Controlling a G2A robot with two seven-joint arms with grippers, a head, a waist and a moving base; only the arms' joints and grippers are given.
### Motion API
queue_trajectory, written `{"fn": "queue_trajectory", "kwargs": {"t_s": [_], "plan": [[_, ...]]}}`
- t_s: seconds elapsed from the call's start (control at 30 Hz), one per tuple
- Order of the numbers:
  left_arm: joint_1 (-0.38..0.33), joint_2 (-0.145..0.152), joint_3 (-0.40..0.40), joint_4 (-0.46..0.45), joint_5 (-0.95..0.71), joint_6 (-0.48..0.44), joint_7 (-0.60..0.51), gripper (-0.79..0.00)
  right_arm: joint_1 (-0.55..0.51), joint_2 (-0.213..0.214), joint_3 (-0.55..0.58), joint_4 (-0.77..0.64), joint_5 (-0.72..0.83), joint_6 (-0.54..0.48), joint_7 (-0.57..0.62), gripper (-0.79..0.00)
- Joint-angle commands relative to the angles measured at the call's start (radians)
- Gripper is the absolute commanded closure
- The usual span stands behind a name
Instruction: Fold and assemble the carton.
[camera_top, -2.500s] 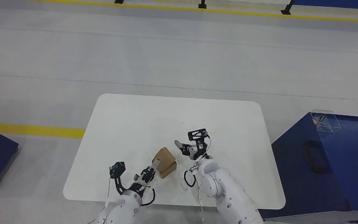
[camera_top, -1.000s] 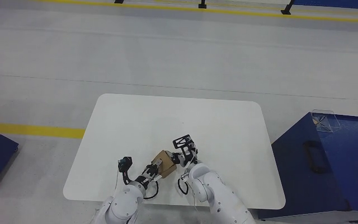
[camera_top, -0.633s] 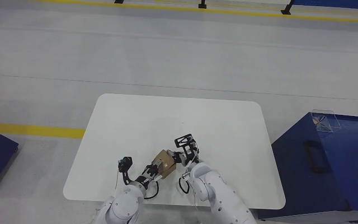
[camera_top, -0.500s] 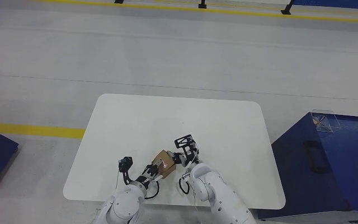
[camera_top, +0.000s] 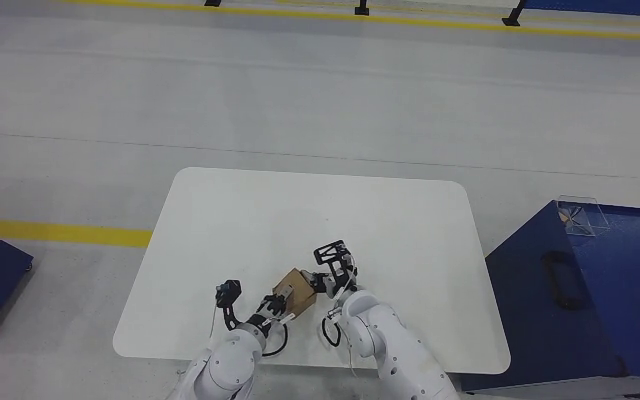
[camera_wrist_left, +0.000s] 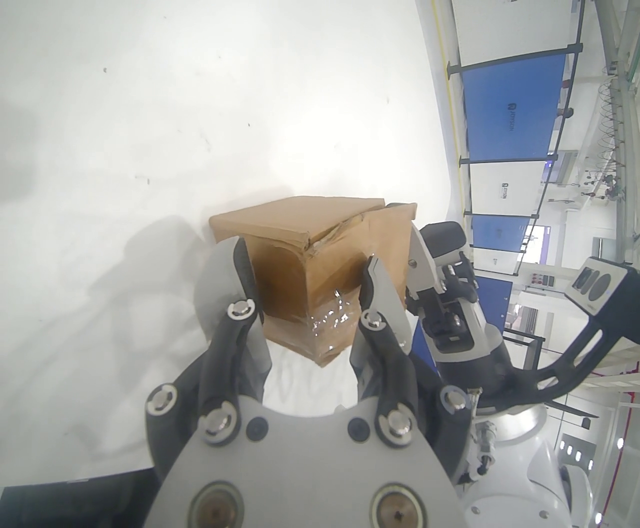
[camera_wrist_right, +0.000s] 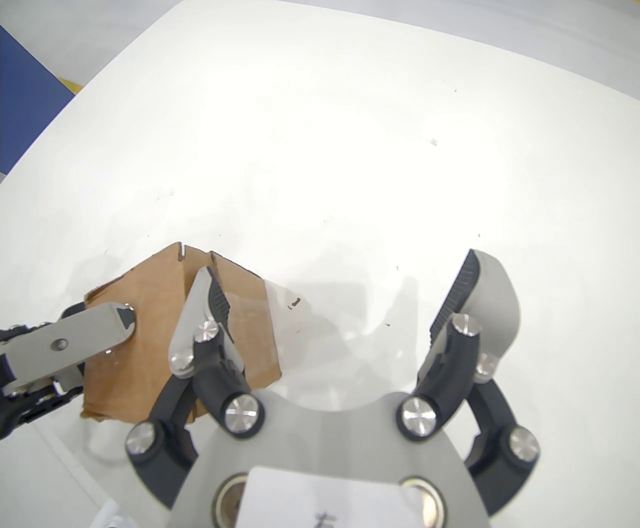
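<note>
A small brown carton (camera_top: 293, 288) sits near the front edge of the white table (camera_top: 400, 220). Its corner is creased and clear tape shows on one face (camera_wrist_left: 300, 215). My left gripper (camera_wrist_left: 306, 252) straddles the near corner and is shut on the carton, one finger on each face; it comes in from the front left (camera_top: 273, 305). My right gripper (camera_wrist_right: 340, 265) stands open on the carton's right side (camera_top: 322, 282), with part of the carton and bare table between its fingers. One finger (camera_wrist_right: 210, 295) rests against the carton's taped side (camera_wrist_right: 150, 310). The carton's far faces are hidden.
A blue cabinet (camera_top: 570, 290) stands just beyond the table's right edge. The table's front edge (camera_top: 300, 362) runs close in front of the carton. White tabletop stretches away behind and to both sides of it.
Since 2.5 s ago my right gripper has moved left against the carton and my left gripper has come forward and shut on it. Over the last half second little has shifted.
</note>
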Motion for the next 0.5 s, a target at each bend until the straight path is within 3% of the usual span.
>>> {"fn": "queue_trajectory", "kwargs": {"t_s": [0.0, 0.3, 0.47], "plan": [[-0.005, -0.001, 0.004, 0.007, 0.002, 0.008, 0.002, -0.357, 0.001, -0.001, 0.001, 0.002, 0.001, 0.0, 0.002, -0.785], [-0.013, -0.004, 0.014, 0.014, 0.007, 0.023, 0.015, -0.351, -0.028, 0.001, 0.025, -0.043, 0.027, -0.019, -0.056, -0.785], [-0.005, -0.004, 0.01, -0.001, 0.002, 0.021, 0.02, -0.357, -0.05, 0.008, 0.018, -0.066, -0.038, -0.039, -0.004, -0.785]]}}
